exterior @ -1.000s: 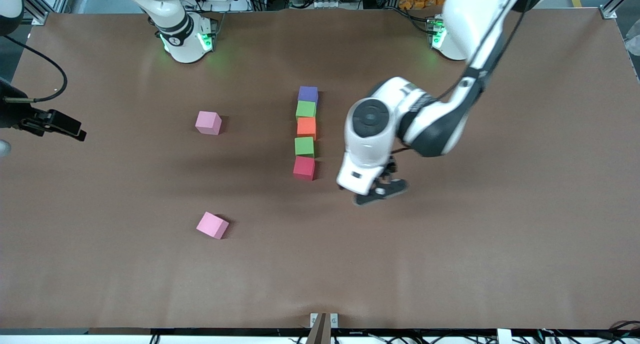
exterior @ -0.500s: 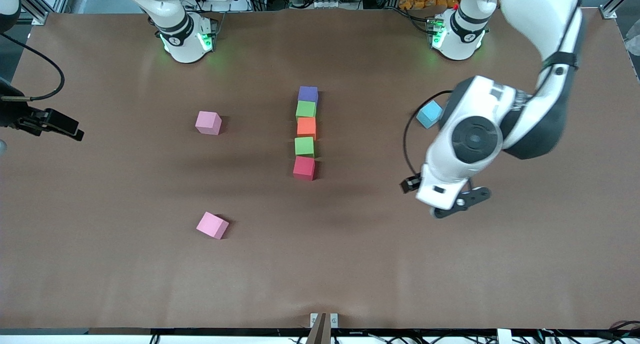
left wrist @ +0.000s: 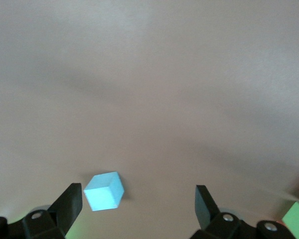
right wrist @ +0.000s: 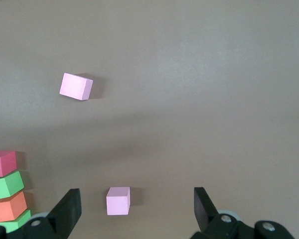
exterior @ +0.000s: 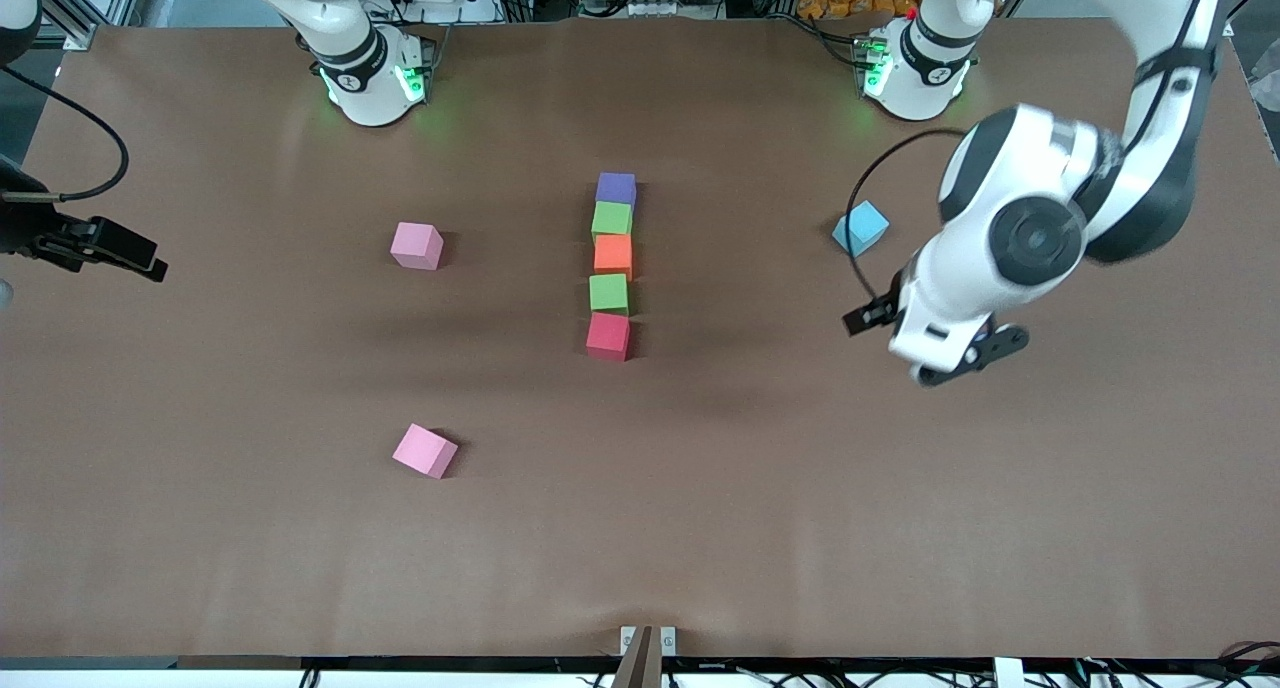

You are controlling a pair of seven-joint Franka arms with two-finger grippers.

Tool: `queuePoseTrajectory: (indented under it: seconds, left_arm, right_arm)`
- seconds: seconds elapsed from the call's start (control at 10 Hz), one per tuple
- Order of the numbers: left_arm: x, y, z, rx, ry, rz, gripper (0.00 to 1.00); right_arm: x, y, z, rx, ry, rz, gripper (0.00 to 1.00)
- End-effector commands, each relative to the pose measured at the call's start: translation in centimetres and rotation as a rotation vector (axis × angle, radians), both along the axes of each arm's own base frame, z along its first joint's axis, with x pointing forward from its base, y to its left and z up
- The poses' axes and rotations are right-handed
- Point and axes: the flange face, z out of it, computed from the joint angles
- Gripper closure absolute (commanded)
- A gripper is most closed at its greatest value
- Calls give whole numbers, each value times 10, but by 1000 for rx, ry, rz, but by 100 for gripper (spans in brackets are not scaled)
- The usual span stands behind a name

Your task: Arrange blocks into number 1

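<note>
- The left claw hangs wide open and empty over bare brown counter near the light blue foam cube.
- The right claw waits, spread open, at the right arm's end.
- Purple, green, orange, green and red matte foam cubes stand touching in one straight column mid-counter.
- The "1" looks finished; two pink foam cubes lie apart, unused.
</note>
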Motion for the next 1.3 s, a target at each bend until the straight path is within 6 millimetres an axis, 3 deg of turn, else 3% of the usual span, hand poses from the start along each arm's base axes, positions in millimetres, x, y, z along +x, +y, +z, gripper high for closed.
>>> queuePoseTrajectory:
  seconds: [0.0,0.1,0.4,0.7,1.2]
  left_arm:
    - [-45,29,16,-26,-37,-52,0]
    - [-45,34,30,-32,-64,-62,0]
    - [-17,84,94,-62,-193,-144,0]
    - [-3,112,131,-73,-270,-245,0]
    - [-25,113,182,-70,-166,-372,0]
  right_arm:
    - [-1,-2,5,4,1,1,0]
    - [-1,-2,5,4,1,-1,0]
    - [-1,-1,5,4,1,2,0]
    - [-1,-1,5,4,1,9,0]
    - [-1,0,5,4,1,12,0]
